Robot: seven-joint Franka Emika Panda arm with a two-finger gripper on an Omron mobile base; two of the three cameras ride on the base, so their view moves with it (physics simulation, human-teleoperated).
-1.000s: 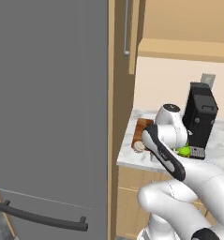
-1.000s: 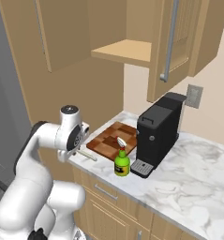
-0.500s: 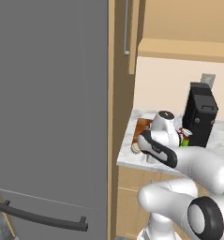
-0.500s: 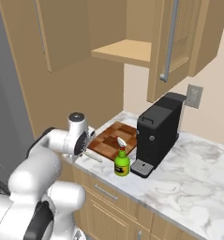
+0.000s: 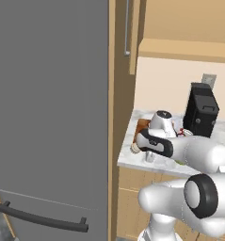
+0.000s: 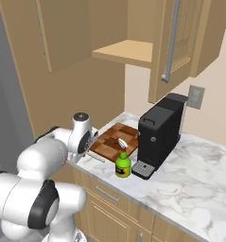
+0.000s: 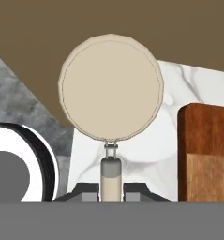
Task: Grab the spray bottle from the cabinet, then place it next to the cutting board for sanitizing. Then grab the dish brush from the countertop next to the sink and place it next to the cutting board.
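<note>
The small bright-green spray bottle with its red neck (image 6: 123, 163) already stands on the white grey-veined marble surface (image 6: 195, 177), just beside the checkered dark and reddish-brown wooden cutting board (image 6: 113, 140) — that half of the task looks done. The hand (image 7: 110, 192) is clamped narrow on the thin handle of the pale beige dish brush (image 7: 111, 89), whose round disc head hangs over the surface just beside the board's edge. What is left, by my reading, is to set the brush down and let go. Counted: one bottle, one board, one brush — and one black coffee machine (image 6: 158, 134) behind the bottle.
</note>
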